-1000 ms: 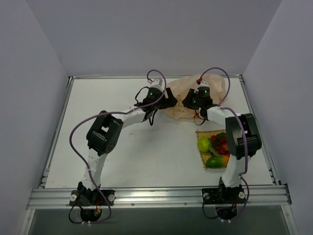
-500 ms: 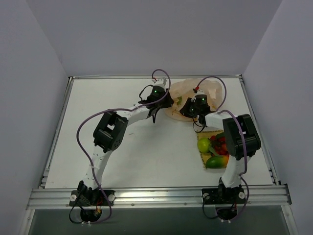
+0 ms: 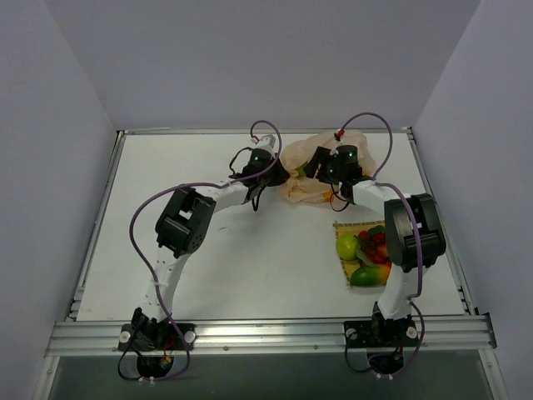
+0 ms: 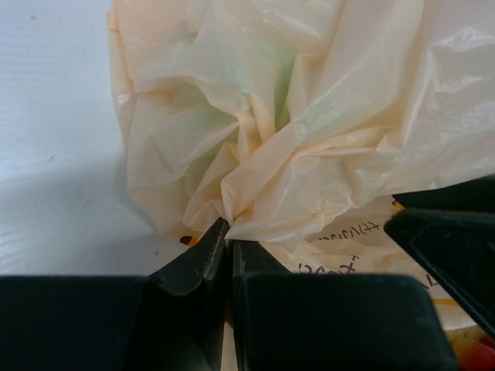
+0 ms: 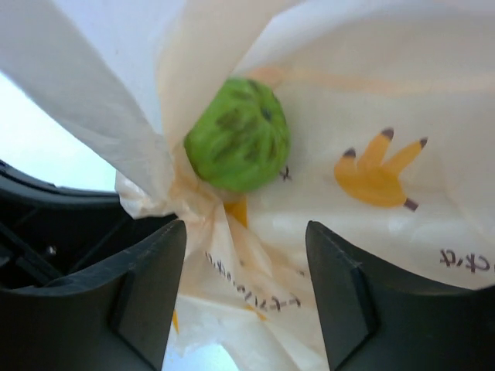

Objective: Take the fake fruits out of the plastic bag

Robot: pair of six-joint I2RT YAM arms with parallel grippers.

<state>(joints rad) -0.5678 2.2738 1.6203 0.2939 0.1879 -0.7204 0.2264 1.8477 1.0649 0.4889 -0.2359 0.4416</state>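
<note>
1. The plastic bag (image 3: 298,155) lies crumpled at the far side of the table (image 3: 208,250). Its cream film bunches into folds in the left wrist view (image 4: 309,116) and is printed with orange marks in the right wrist view (image 5: 371,93).
2. One round green fruit (image 5: 237,144) sits against the bag's film, just beyond the bag's gathered neck. From my screens I cannot tell whether it is wrapped in the film or lying bare on it.
3. The left claw (image 3: 281,172) is at the bag's left edge. Its jaws are closed tight on a pinch of bag film, seen at the tips in its own camera (image 4: 228,243). A second ago those jaws stood apart, so this grip is new.
4. The right claw (image 3: 320,163) is over the bag's middle, facing the left one. Its jaws stand apart (image 5: 246,232) over the bag's loose printed film and clamp nothing. Half a second ago it sat lower, at the bag's near edge, and it has since moved back over the bag.
5. The other fake fruits are out of the bag, near and to the right of it. They are a round green one (image 3: 347,246), a cluster of red ones (image 3: 380,248) and a green-orange mango (image 3: 371,273). They have not shifted over the last second.
6. They rest on the woven mat (image 3: 348,226), which is apart from the bag's near-right side and partly hidden behind the right arm.
</note>
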